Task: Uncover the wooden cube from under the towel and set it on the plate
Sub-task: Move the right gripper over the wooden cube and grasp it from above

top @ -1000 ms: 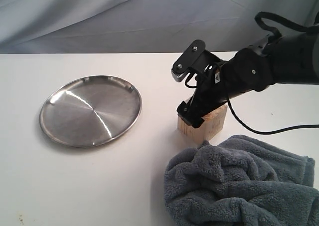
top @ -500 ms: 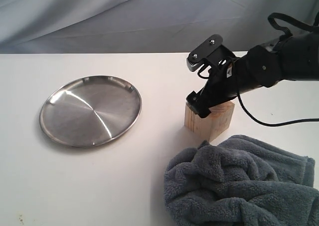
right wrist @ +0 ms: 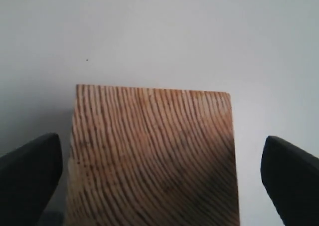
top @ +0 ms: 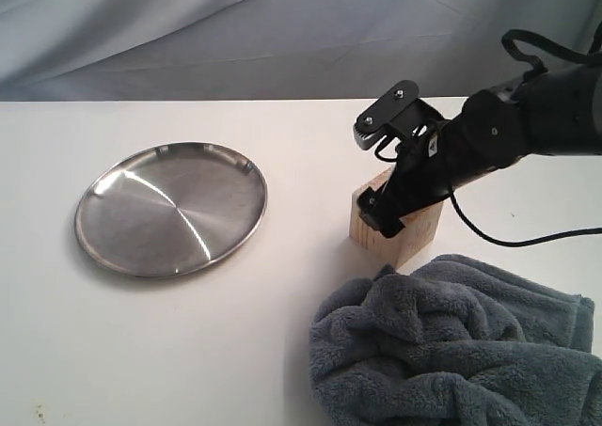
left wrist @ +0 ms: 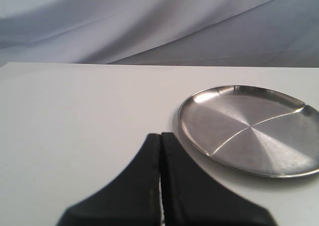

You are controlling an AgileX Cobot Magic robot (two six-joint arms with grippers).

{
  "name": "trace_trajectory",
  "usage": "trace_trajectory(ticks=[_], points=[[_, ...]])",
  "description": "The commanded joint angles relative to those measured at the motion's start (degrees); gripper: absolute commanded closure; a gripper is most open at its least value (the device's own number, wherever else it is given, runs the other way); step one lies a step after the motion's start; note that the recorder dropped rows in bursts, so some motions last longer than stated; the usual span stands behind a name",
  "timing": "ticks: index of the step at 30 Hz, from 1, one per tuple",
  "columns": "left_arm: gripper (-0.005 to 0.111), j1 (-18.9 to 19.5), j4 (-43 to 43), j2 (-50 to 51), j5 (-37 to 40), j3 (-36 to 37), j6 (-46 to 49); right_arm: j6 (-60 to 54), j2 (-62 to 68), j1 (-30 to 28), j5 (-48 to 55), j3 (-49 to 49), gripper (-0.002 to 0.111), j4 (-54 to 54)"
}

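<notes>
The round stainless-steel plate (top: 171,210) is glossy, with fine brushed lines. The pale tan wooden cube (right wrist: 152,156) is bare and matt, its dark grain showing. The dark grey-blue fleece towel (top: 451,351) looks fluffy. The white table (top: 188,351) is smooth and matt.

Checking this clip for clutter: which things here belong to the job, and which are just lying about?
Job: wooden cube, towel, plate, right gripper, open around the cube.
Just there: left gripper, shut; backdrop cloth.

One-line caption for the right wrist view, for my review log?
Open right gripper straddling the wooden cube on the white table, fingers clear of both sides.
</notes>
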Motion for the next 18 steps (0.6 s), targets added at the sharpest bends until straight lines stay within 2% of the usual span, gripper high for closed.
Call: trace_trajectory(ticks=[1,12,15,18], points=[[0.107,-0.30,0.26,-0.20,-0.58,0.22,-0.16,-0.69,2.56,-0.51,-0.70,0.05,0.004,-0.10],[0.107,-0.30,0.26,-0.20,-0.58,0.22,-0.16,-0.89,5.03,-0.51,-3.61,0.05,0.006,0.02],[0.107,-0.30,0.26,-0.20,-0.58,0.22,-0.16,-0.89,5.03,-0.41,-4.52,0.05,0.016,0.28],[0.107,-0.30,0.26,-0.20,-0.58,0.22,-0.16,-0.79,4.92,-0.41,-4.71,0.05,0.039,0.28]])
